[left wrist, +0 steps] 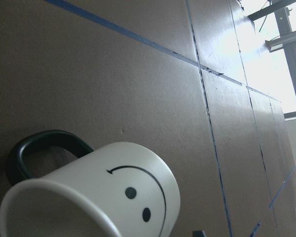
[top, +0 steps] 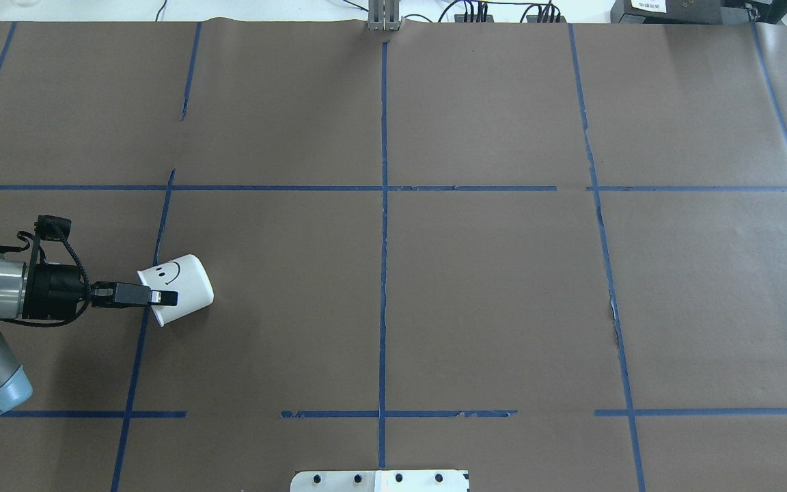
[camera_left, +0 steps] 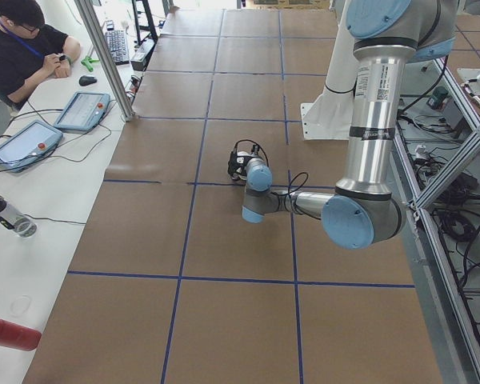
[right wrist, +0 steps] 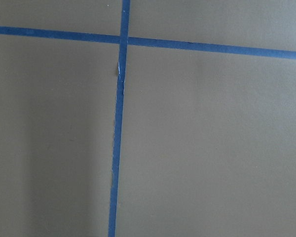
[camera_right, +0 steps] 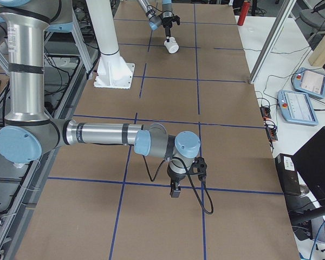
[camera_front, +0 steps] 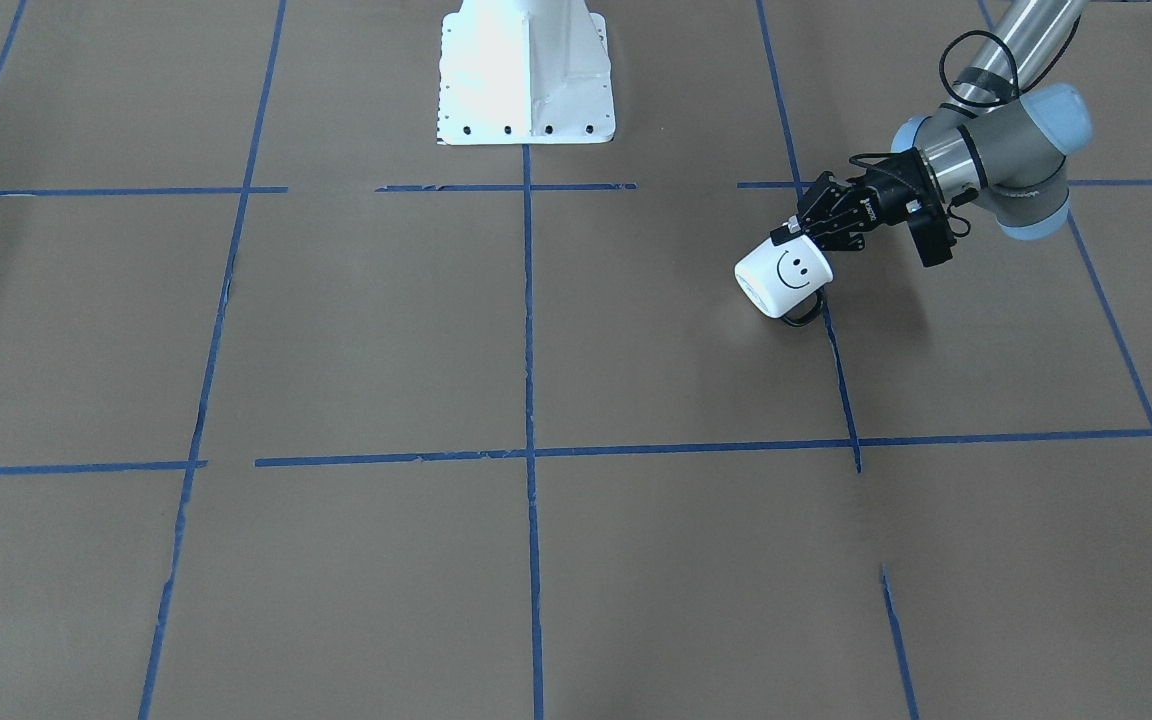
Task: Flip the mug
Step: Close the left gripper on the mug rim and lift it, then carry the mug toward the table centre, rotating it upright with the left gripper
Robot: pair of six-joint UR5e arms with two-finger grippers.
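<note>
The white mug (camera_front: 784, 278) with a black smiley face lies tilted on its side low over the brown table, with its black handle (camera_front: 802, 313) pointing down. My left gripper (camera_front: 814, 236) is shut on the mug's rim. The overhead view shows the gripper (top: 161, 298) reaching in from the left onto the mug (top: 182, 283). In the left wrist view the mug (left wrist: 108, 197) fills the lower left, its opening toward the camera. The mug also shows far off in the exterior right view (camera_right: 173, 46). My right gripper (camera_right: 175, 190) hangs over bare table, and I cannot tell if it is open or shut.
The white robot base plate (camera_front: 526, 80) stands at the table's robot side. Blue tape lines (top: 383, 205) divide the brown table cover into squares. An operator (camera_left: 24, 48) sits by tablets beyond the far edge. A red bottle (camera_left: 8, 332) lies off the table cover.
</note>
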